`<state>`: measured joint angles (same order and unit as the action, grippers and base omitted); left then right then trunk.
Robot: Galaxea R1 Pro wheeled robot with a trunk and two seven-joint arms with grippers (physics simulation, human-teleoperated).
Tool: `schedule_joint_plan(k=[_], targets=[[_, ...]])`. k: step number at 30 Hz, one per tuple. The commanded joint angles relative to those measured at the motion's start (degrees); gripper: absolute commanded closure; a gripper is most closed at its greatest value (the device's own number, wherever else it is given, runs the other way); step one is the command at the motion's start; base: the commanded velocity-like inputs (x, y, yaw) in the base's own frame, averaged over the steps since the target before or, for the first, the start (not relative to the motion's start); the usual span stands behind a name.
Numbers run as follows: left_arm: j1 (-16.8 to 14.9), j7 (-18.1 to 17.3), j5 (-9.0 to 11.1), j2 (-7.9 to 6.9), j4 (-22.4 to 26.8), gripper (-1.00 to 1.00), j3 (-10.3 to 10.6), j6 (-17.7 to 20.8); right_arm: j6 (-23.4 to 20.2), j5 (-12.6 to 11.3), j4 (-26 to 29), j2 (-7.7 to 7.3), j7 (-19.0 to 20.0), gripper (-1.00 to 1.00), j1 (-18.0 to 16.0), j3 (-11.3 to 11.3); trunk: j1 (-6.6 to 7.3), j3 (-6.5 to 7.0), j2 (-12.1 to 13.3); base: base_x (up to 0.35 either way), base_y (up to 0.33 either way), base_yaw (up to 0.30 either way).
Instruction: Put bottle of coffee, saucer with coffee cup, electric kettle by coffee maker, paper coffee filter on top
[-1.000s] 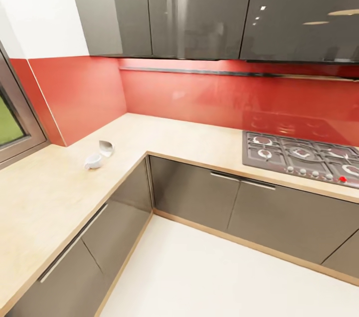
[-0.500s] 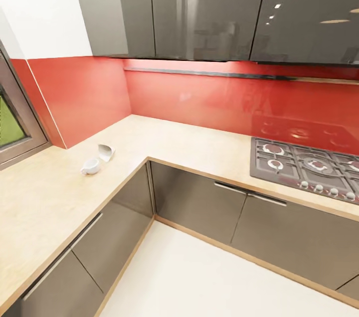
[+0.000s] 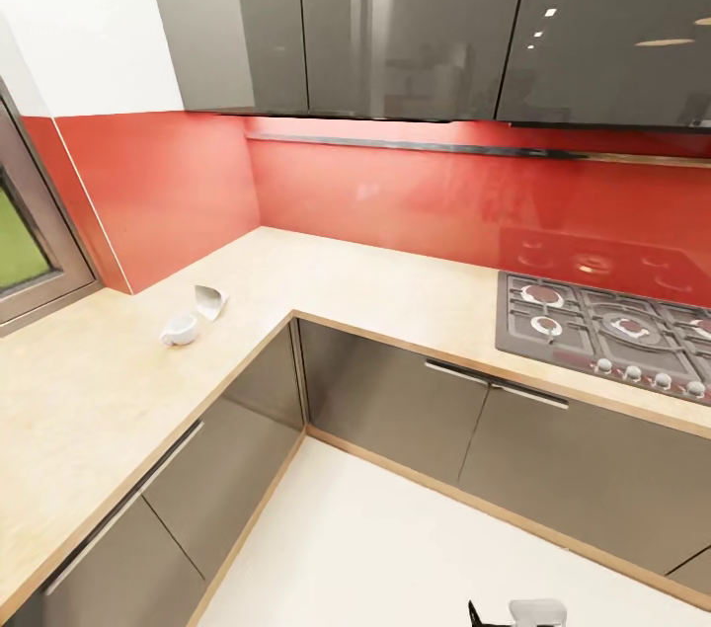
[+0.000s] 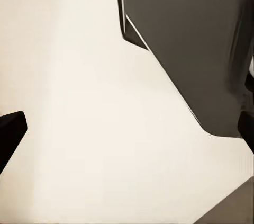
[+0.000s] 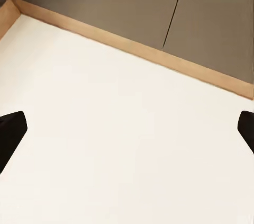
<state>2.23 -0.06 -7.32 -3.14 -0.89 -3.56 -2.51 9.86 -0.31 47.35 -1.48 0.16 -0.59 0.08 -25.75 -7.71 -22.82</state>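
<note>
Lying on the left run of the L-shaped light-wood countertop (image 3: 89, 390), around the middle of its depth and not far from the inner corner, are two small white things side by side: a rounded white cup (image 3: 180, 329) and, just behind it and seemingly touching, a white paper coffee filter (image 3: 209, 299) tipped on its side. Whether the cup rests on anything cannot be told at this size. A grey gas hob (image 3: 602, 331) is set into the back run of the countertop toward its right end, with a red backsplash (image 3: 395, 193) behind and glossy grey wall cabinets (image 3: 415, 15) above. Grey cabinet fronts (image 3: 395, 400) close the space under the worktop, and a window frame (image 3: 30, 242) stands at the left end.

Both claws hang low over the pale floor (image 3: 375, 548), well apart from the cup and the filter up on the worktop. The left gripper (image 4: 127, 128) shows in its wrist view as two dark fingertips (image 4: 9, 128) spread wide, with bare floor and a dark cabinet side between them and nothing held. The right gripper (image 5: 127, 128) is likewise spread wide, its fingertips (image 5: 10, 128) framing bare floor, a wooden plinth (image 5: 137, 49) and grey cabinet doors, and it grips nothing. A small dark and white robot part (image 3: 518, 613) peeks in at the bottom of the head view.
</note>
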Motion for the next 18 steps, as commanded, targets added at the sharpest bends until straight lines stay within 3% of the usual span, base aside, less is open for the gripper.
schedule_joint_plan(k=[1,7,12,15,18], targets=[[0.04,-0.02,-0.59,-0.04,-0.08,-1.00,-0.38,-0.24,0.16,-0.04,0.15,0.02,0.00,-1.00,-0.03,0.01,-0.03,-0.09,-0.10,0.000,0.000,0.000],[0.14,-0.03,-0.67,-0.17,-0.08,-1.00,-0.31,-0.32,0.27,0.02,2.58,0.38,-0.13,-1.00,-0.08,0.43,-0.03,-0.09,-0.10,0.000,0.000,0.000],[0.14,-0.03,-0.68,-0.19,-0.08,-1.00,-0.30,-0.38,-0.98,0.37,14.06,3.77,-0.36,-1.00,-0.70,0.91,-0.03,-0.09,-0.10,0.000,0.000,0.000],[0.14,-0.06,-0.68,-0.15,-0.08,-1.00,-0.27,-0.39,-6.31,0.69,21.39,6.41,-0.42,-1.00,-2.44,1.01,-0.03,-0.09,-0.10,0.000,0.000,0.000],[0.14,-0.10,-0.68,-0.12,-0.08,-1.00,-0.25,-0.36,-15.51,2.07,25.57,8.89,-0.48,-1.00,-7.19,1.07,-0.03,-0.09,-0.10,0.000,0.000,0.000]])
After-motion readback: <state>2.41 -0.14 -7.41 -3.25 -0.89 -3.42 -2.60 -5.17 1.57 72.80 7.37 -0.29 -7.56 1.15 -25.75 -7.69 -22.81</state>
